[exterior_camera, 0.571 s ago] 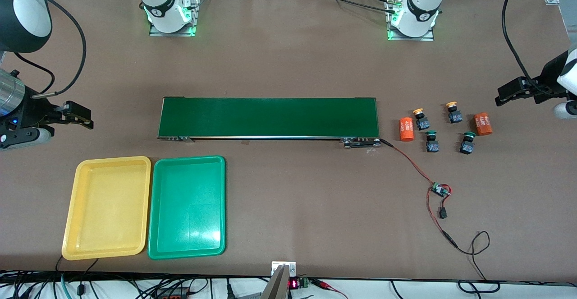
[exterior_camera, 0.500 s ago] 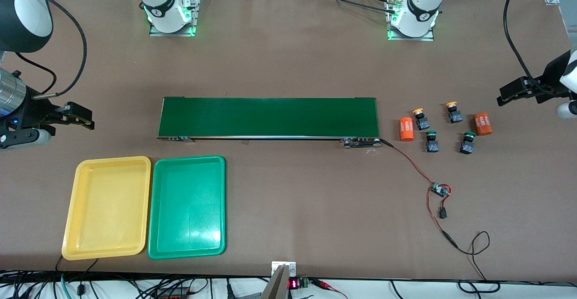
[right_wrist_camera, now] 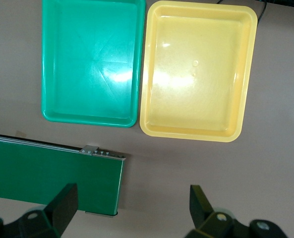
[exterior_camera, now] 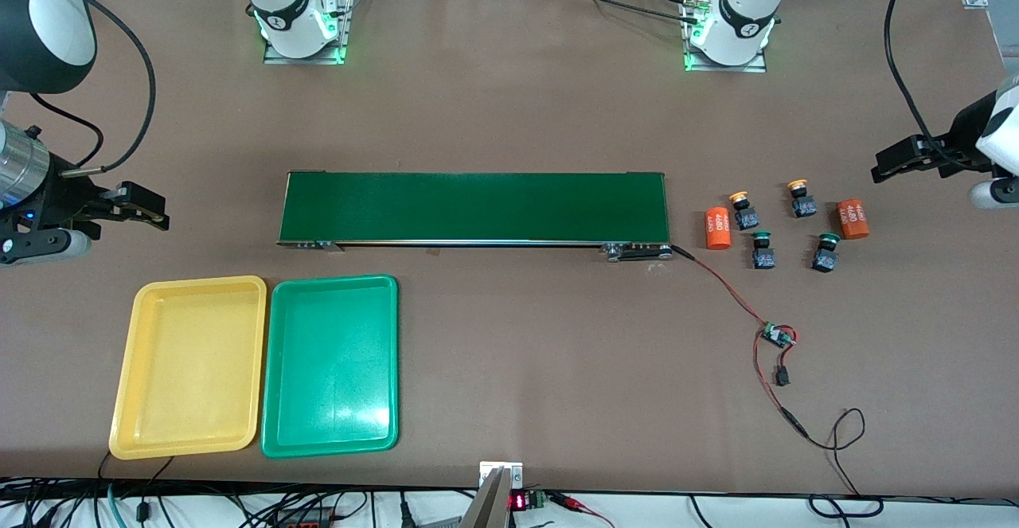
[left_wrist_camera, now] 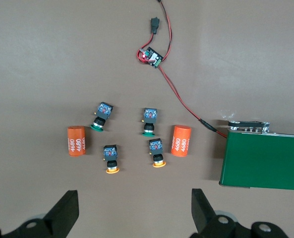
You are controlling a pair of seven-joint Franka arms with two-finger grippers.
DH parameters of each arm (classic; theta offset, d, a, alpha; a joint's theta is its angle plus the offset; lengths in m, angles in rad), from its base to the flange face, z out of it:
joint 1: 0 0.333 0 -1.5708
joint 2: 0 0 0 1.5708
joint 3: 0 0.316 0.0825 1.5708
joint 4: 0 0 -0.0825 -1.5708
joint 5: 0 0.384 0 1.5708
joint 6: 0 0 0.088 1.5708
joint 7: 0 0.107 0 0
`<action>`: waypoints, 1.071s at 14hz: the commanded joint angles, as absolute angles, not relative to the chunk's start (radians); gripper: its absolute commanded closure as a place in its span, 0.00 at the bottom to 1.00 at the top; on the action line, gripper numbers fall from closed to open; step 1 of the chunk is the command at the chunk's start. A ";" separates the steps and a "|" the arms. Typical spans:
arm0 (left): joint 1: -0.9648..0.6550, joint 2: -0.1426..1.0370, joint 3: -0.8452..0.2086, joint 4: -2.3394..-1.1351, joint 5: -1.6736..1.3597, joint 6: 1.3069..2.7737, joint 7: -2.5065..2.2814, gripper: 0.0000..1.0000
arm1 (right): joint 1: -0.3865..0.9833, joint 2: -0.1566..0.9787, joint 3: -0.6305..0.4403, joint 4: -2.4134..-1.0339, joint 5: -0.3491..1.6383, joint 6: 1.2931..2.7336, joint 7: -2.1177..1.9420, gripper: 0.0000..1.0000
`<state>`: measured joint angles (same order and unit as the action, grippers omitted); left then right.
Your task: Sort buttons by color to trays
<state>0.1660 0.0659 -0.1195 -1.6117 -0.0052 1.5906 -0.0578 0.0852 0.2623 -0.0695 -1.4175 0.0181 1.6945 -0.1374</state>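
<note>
Hovering wide open and empty, left end effector (left_wrist_camera: 132, 210) overlooks buttons (left_wrist_camera: 128, 140); right end effector (right_wrist_camera: 132, 208) overlooks trays (right_wrist_camera: 142, 106).

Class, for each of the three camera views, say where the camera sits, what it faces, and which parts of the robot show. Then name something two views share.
Front view: high across the table, facing both bases; left gripper and right gripper open, left starting to move, right waiting.
Left wrist view: looks down on buttons and orange cylinders; its own fingers show.
Right wrist view: looks down on yellow tray and green tray; own fingers.
Shared: conveyor belt appears in all three.

Bright even overhead light; glare on green tray (exterior_camera: 374, 416) (soft shadows).
</note>
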 commanded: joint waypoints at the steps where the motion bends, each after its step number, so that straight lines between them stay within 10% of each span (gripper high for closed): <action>1: 0.173 0.106 -0.121 -1.612 -0.011 1.592 -0.052 0.00 | 0.083 0.270 -0.067 -1.397 0.029 1.697 -0.129 0.00; 15: 0.179 0.353 -0.129 -1.884 -0.011 2.032 -0.035 0.00 | 0.086 0.301 -0.066 -1.437 0.014 1.732 -0.143 0.00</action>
